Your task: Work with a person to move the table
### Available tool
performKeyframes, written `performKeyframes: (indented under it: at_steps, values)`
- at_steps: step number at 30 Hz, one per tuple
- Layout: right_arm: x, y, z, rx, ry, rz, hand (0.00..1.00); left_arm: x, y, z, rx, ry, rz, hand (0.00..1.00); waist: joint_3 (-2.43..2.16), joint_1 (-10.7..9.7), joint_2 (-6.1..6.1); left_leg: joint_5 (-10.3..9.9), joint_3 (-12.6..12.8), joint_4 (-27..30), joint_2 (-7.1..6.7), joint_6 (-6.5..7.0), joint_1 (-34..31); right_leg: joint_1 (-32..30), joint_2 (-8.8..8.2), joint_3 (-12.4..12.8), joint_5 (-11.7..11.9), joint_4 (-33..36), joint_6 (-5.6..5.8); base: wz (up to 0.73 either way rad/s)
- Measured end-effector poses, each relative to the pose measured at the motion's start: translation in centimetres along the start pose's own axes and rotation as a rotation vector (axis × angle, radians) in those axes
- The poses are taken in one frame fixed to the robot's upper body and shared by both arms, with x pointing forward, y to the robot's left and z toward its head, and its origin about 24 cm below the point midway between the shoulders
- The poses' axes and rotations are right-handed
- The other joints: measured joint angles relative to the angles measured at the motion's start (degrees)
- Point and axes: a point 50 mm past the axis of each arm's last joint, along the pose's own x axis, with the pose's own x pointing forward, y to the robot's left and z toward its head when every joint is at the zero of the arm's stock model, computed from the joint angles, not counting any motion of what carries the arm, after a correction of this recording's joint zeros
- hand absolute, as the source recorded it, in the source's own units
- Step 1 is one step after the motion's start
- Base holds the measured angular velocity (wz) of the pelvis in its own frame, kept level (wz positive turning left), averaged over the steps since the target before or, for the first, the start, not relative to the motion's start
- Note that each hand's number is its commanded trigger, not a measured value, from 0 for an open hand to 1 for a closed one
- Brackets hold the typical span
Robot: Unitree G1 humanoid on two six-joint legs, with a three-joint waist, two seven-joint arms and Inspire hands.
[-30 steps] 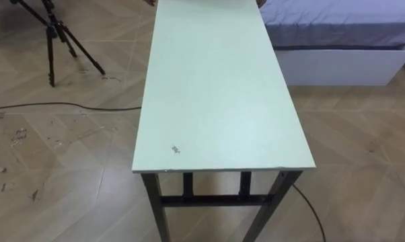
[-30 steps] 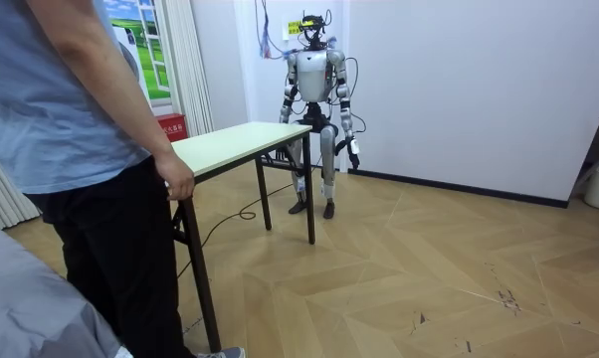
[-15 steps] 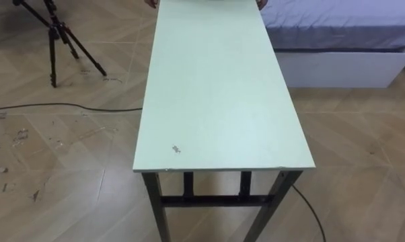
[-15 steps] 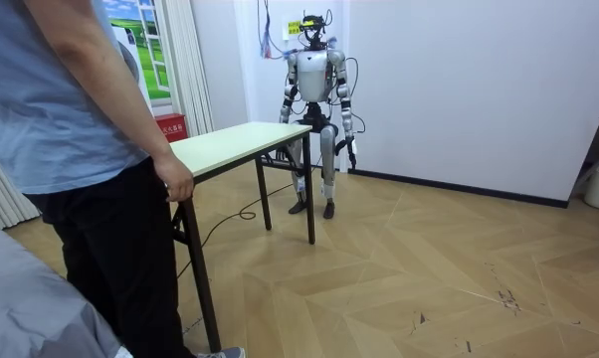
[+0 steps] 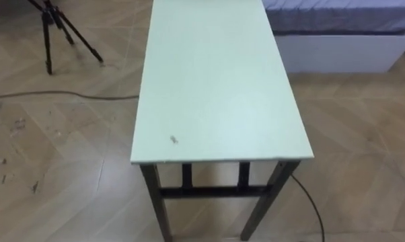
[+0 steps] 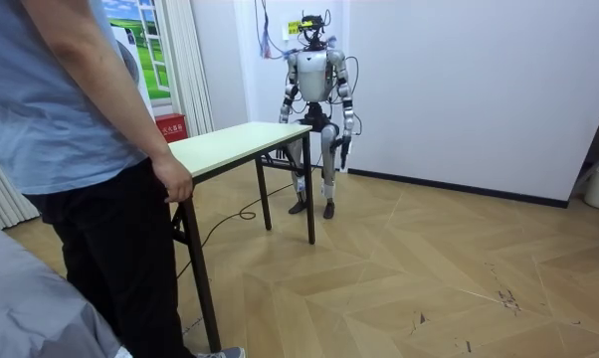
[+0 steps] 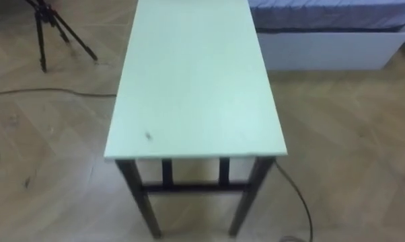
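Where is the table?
In the eye views the table stands before the robot, tripod at left, bed at right; a person's hand rests on its far end.

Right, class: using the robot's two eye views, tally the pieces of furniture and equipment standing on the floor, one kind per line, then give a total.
Table: 1
Bed: 1
Tripod: 1
Total: 3

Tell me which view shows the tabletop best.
The left eye view: it looks down on the table, showing its pale top almost whole, with a small dark mark near the robot's end. The right eye view shows much the same. The room view shows the top obliquely, a person's hand at its near corner.
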Motion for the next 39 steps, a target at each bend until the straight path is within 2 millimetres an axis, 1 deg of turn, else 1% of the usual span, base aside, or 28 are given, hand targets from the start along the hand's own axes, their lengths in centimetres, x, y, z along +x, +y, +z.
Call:
performKeyframes:
  at_steps: [2, 3, 4, 5, 6, 7, 8, 11, 13, 14, 15, 16, 17, 21, 23, 26, 29, 32, 34, 37, 39]
  values:
    - [-0.2, 2.7, 2.4, -0.010, -0.135, 0.135, 0.00, 0.4, -3.3, 1.4, 0.008, -0.071, -0.168, 0.00, 0.14, -0.56, 0.80, 0.00, 0.25, 0.04, 0.08, 0.00, -0.03, -0.36, 0.20, 0.87, 0.07, 0.10, -0.11, -0.15]
    - [-0.1, 3.5, 3.0, -0.007, -0.160, 0.176, 0.00, 0.4, -4.1, 1.6, 0.004, -0.086, -0.217, 0.00, 0.08, -0.87, 1.01, 0.00, 0.31, 0.02, 0.08, 0.00, -0.03, -0.39, 0.20, 0.94, 0.07, 0.12, -0.11, -0.06]
    - [-0.1, 4.7, 3.7, 0.020, -0.195, 0.242, 0.00, 0.5, -5.4, 1.7, -0.004, -0.095, -0.289, 0.00, -0.22, -1.23, 1.49, 0.00, 0.54, -0.06, 0.08, -0.01, 0.13, -0.29, 0.21, 0.90, 0.07, 0.17, -0.11, 0.00]
    - [0.1, 5.9, 4.1, 0.045, -0.208, 0.297, 0.00, 0.7, -6.9, 1.9, -0.017, -0.096, -0.355, 0.00, -0.33, -1.27, 1.64, 0.01, 0.66, -0.05, 0.10, -0.01, 0.44, -0.16, 0.27, 0.97, 0.07, 0.29, -0.11, 0.00]
    - [0.2, 6.4, 4.1, 0.055, -0.211, 0.319, 0.00, 0.7, -7.7, 2.2, -0.015, -0.105, -0.388, 0.00, -0.38, -1.28, 1.73, 0.02, 0.73, 0.05, 0.10, -0.03, 0.55, -0.19, 0.30, 1.08, 0.06, 0.36, -0.11, -0.05]
    - [0.3, 7.5, 4.2, 0.063, -0.215, 0.359, 0.00, 0.6, -8.7, 2.4, -0.024, -0.115, -0.438, 0.00, -0.39, -1.29, 1.94, 0.02, 0.77, 0.20, 0.09, -0.03, 0.58, -0.24, 0.35, 1.27, 0.06, 0.54, -0.11, -0.04]
    - [0.3, 8.2, 4.2, 0.064, -0.208, 0.388, 0.00, 0.4, -9.6, 2.7, -0.012, -0.125, -0.477, 0.00, -0.34, -1.43, 1.90, 0.02, 0.79, 0.40, 0.08, -0.03, 0.58, -0.34, 0.33, 1.35, 0.06, 0.74, -0.11, 0.00]
    - [0.3, 9.2, 4.7, 0.049, -0.201, 0.430, 0.00, 0.0, -10.9, 3.0, -0.054, -0.138, -0.556, 0.00, -0.10, -1.33, 1.46, 0.03, 1.28, 0.53, 0.06, -0.02, 0.80, -0.50, 0.10, 1.39, 0.06, 0.74, -0.11, -0.05]
    - [0.2, 9.8, 4.9, 0.058, -0.210, 0.458, 0.00, -0.1, -11.4, 3.0, -0.069, -0.133, -0.582, 0.00, 0.04, -1.37, 1.10, 0.03, 1.64, 0.53, 0.02, -0.01, 1.16, -0.31, 0.05, 1.50, 0.07, 0.74, -0.11, -0.09]
    - [0.1, 10.3, 5.0, 0.062, -0.214, 0.477, 0.00, -0.2, -11.6, 3.1, -0.074, -0.134, -0.594, 0.00, 0.25, -1.50, 0.74, 0.03, 1.94, 0.52, 0.04, -0.01, 1.36, -0.06, 0.04, 1.50, 0.07, 0.74, -0.10, -0.09]
    - [0.1, 10.5, 5.0, 0.057, -0.214, 0.486, 0.00, -0.2, -11.8, 3.1, -0.072, -0.136, -0.601, 0.00, 0.30, -1.52, 0.58, 0.03, 1.95, 0.53, 0.06, -0.01, 1.33, 0.03, 0.04, 1.49, 0.07, 0.73, -0.10, 0.00]
    - [0.0, 10.9, 5.1, 0.046, -0.216, 0.504, 0.00, -0.3, -12.2, 3.3, -0.067, -0.140, -0.617, 0.00, 0.25, -1.54, 0.40, 0.03, 1.94, 0.53, 0.08, -0.01, 1.23, -0.01, 0.04, 1.46, 0.07, 0.74, -0.11, 0.00]
    - [-0.2, 11.4, 5.4, 0.037, -0.224, 0.524, 0.00, -0.5, -12.6, 3.6, -0.061, -0.149, -0.638, 0.00, 0.30, -1.62, 0.31, 0.02, 1.86, 0.43, 0.09, 0.00, 1.15, -0.10, 0.05, 1.46, 0.09, 0.73, -0.13, 0.00]
    - [-0.2, 12.0, 6.2, 0.028, -0.242, 0.551, 0.00, -0.8, -13.6, 4.4, -0.059, -0.174, -0.676, 0.00, 0.15, -1.70, 0.56, 0.02, 1.76, 0.23, 0.21, 0.00, 1.57, 0.26, 0.22, 1.47, 0.15, 0.74, -0.22, 0.00]
    - [-0.3, 12.3, 6.8, 0.051, -0.253, 0.568, 0.00, -0.9, -13.9, 4.9, -0.104, -0.183, -0.694, 0.00, -0.01, -1.71, 0.85, 0.02, 1.59, 0.44, 0.26, 0.00, 1.60, 0.35, 0.24, 1.44, 0.15, 0.74, -0.22, 0.00]
    - [-0.3, 12.7, 7.3, 0.053, -0.264, 0.580, 0.00, -1.2, -14.4, 5.8, -0.179, -0.211, -0.730, 0.00, -0.04, -1.29, 0.90, 0.02, 1.66, 0.59, 0.25, 0.00, 1.69, 0.31, 0.18, 1.62, 0.15, 0.85, -0.22, 0.00]
    - [-0.3, 13.1, 7.9, 0.042, -0.279, 0.584, 0.00, -1.4, -14.5, 6.6, -0.221, -0.242, -0.736, 0.00, -0.01, -1.33, 0.85, 0.02, 1.69, 0.78, 0.18, 0.00, 2.01, 0.29, 0.08, 2.07, 0.15, 1.04, -0.22, -0.02]
    - [-1.1, 14.2, 9.2, 0.033, -0.332, 0.622, 0.00, -1.8, -14.3, 7.8, -0.295, -0.288, -0.746, 0.00, 0.10, -1.17, 0.66, 0.02, 2.04, 0.80, 0.15, 0.00, 2.67, 0.29, 0.10, 3.00, 0.14, 1.78, -0.21, -0.11]
    - [-1.1, 14.2, 9.4, 0.048, -0.330, 0.617, 0.00, -2.0, -14.3, 8.6, -0.336, -0.313, -0.751, 0.00, 0.19, -1.05, 0.46, 0.02, 2.04, 0.81, 0.09, 0.00, 2.74, 0.32, 0.08, 3.03, 0.14, 1.83, -0.22, -0.02]
    - [-1.2, 14.1, 9.6, 0.080, -0.327, 0.611, 0.00, -2.1, -13.9, 9.6, -0.378, -0.347, -0.728, 0.00, 0.27, -0.88, 0.56, 0.02, 2.03, 0.72, 0.06, 0.00, 3.11, 0.54, 0.08, 3.04, 0.14, 1.87, -0.22, 0.00]
    - [-1.3, 13.8, 9.9, 0.076, -0.332, 0.596, 0.00, -2.1, -13.9, 9.7, -0.380, -0.344, -0.716, 0.00, 0.39, -0.63, 0.76, 0.01, 2.00, 0.62, 0.10, 0.02, 3.45, 0.82, 0.12, 3.01, 0.15, 1.94, -0.23, 0.00]
